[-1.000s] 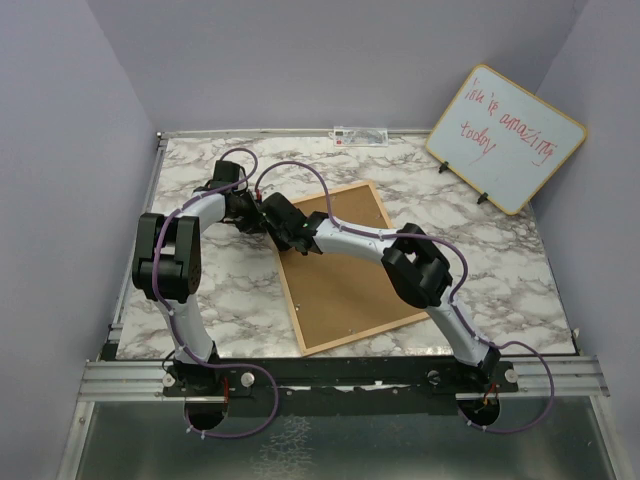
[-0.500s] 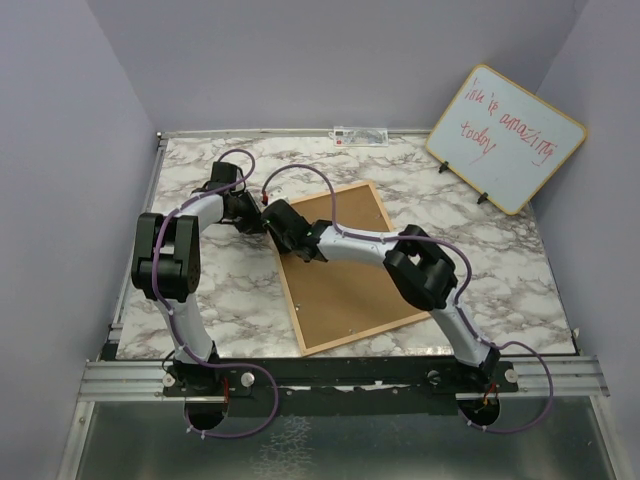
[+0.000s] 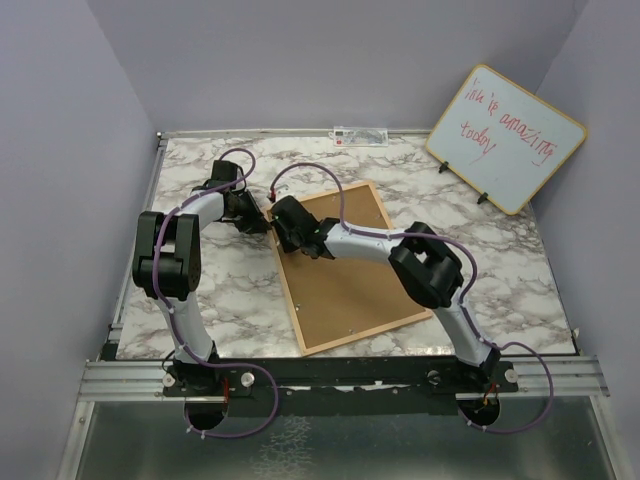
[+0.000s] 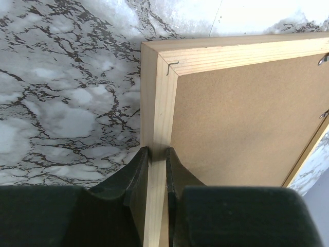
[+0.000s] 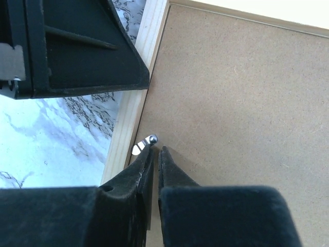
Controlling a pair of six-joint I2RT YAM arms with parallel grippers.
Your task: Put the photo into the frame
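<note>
The frame (image 3: 287,292) lies face down on the marble table with its brown backing board (image 3: 350,280) up. The photo is not in view. My left gripper (image 3: 266,227) is shut on the frame's left wooden rail (image 4: 159,103) near the far corner, one finger on each side (image 4: 157,154). My right gripper (image 3: 281,214) is over the backing (image 5: 231,92) just inside that rail. Its jaws are shut with nothing between them (image 5: 156,150). Its left fingertip touches a small metal retaining tab (image 5: 145,143). The left gripper's body (image 5: 77,56) shows just beyond it.
A wood-edged whiteboard (image 3: 505,138) with red writing leans at the back right. A small strip (image 3: 360,134) lies at the table's back edge. Two more metal tabs (image 4: 324,59) show on the frame's far and right rails. Purple walls enclose the table.
My right gripper has barely moved and is still near the frame's far left corner, next to my left gripper. The left gripper and frame have not moved.
</note>
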